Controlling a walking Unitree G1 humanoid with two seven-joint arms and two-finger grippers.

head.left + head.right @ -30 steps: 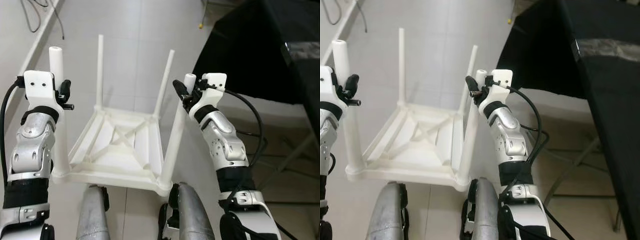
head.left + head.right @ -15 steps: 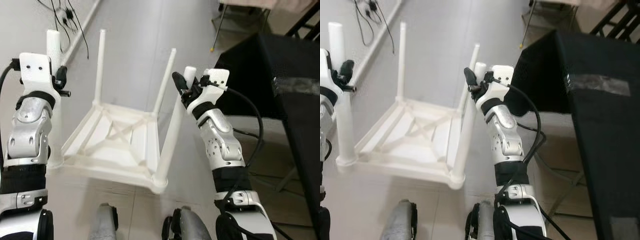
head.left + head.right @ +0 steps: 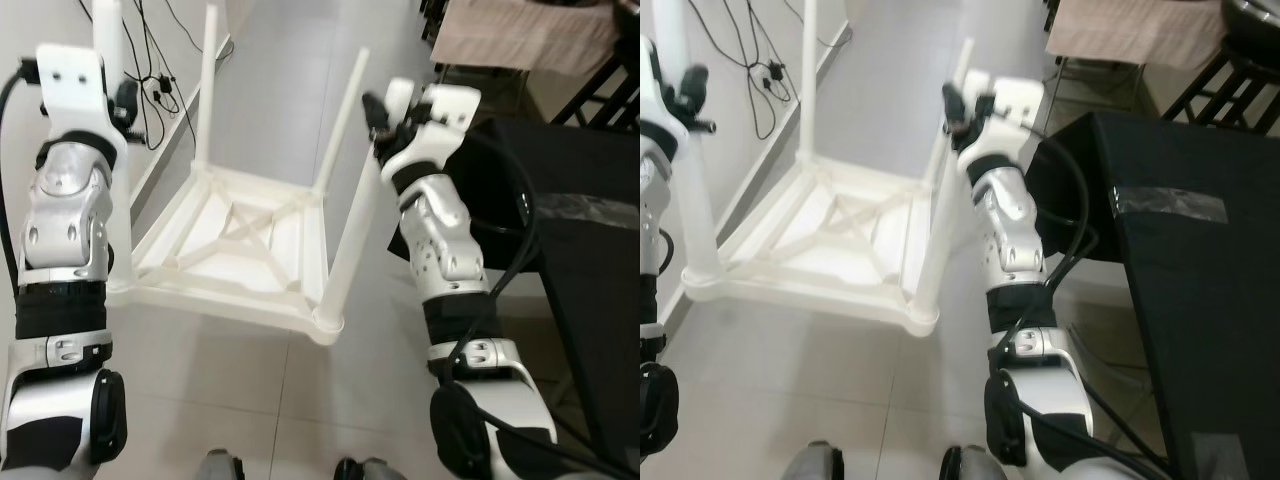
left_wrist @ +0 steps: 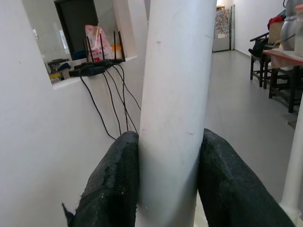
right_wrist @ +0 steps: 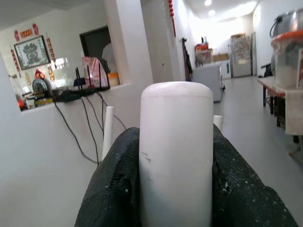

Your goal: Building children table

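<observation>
A white children's table point(image 3: 235, 255) is upside down, its four legs pointing up. My left gripper point(image 3: 122, 97) is shut on the near-left leg point(image 4: 175, 85) close to its top. In the left wrist view both black fingers point(image 4: 116, 182) press against that leg. My right gripper point(image 3: 383, 108) is shut on the top end of the near-right leg point(image 3: 350, 235). The right wrist view shows its fingers point(image 5: 116, 184) on either side of the leg's rounded end point(image 5: 175, 142). The far legs point(image 3: 207, 90) stand free.
A black table point(image 3: 590, 250) stands close on the right, beside my right arm. Cables point(image 3: 160, 85) hang down the white wall on the left. Dark chairs and a cloth-covered table point(image 3: 520, 35) stand at the far right. Grey tiled floor lies ahead.
The camera has risen and tilted forward, and my knees have dropped almost out of sight. Both arms have come up with the table; each grip holds as before.
</observation>
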